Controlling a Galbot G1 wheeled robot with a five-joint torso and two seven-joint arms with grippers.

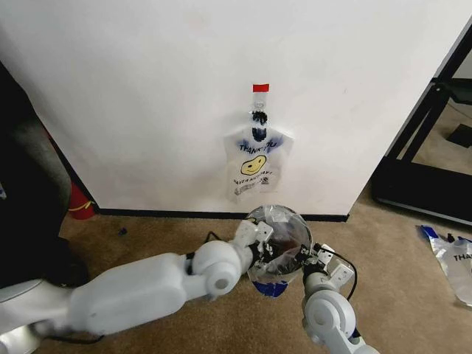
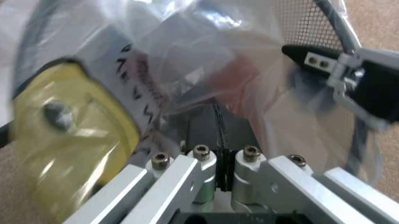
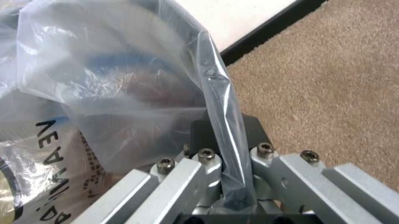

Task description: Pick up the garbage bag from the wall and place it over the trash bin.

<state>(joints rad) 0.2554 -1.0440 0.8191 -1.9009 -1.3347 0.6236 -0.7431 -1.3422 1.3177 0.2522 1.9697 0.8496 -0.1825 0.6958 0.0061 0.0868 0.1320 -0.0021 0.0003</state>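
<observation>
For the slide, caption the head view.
Both claws, left and right, stretch a garbage bag over the trash bin below a bag hung on the wall.

Garbage bag [image 2: 93,140] print blurred — trash bin [image 1: 289,234] red base hidden under plastic.

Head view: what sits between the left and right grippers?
The trash bin, with the garbage bag draped over it; the left gripper and right gripper each pinch the bag.
</observation>
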